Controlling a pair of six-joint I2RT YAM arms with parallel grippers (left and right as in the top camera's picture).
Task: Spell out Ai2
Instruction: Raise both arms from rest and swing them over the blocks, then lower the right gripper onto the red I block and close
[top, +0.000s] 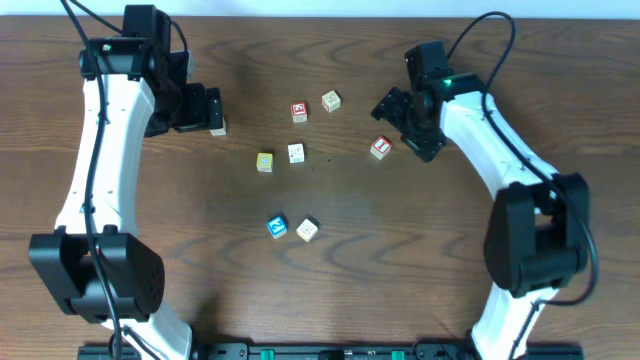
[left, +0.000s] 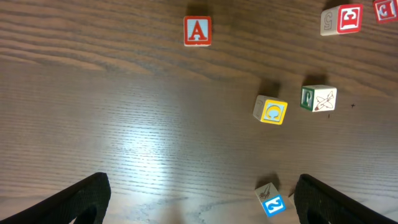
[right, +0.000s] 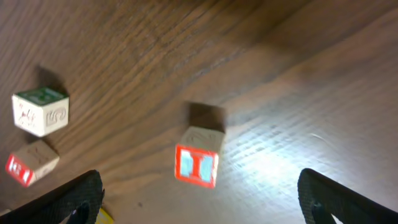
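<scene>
Left claw (left: 202, 199) spread wide; red-bordered wooden "A" cube (left: 197, 31) lies well ahead, blue wooden "2" cube (left: 273, 205) close at one side. Right claw (right: 199, 199) equally wide, red-bordered wooden "I" cube (right: 197, 165) just ahead, centred, untouched.

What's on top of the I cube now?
Nothing. The I cube shows its red face bare; the open right gripper is near, not touching. The cube's underside, on the table, is hidden.

The A cube (left: 198, 31) and I cube (right: 198, 165) are red-bordered, the 2 cube (left: 273, 205) blue
</scene>
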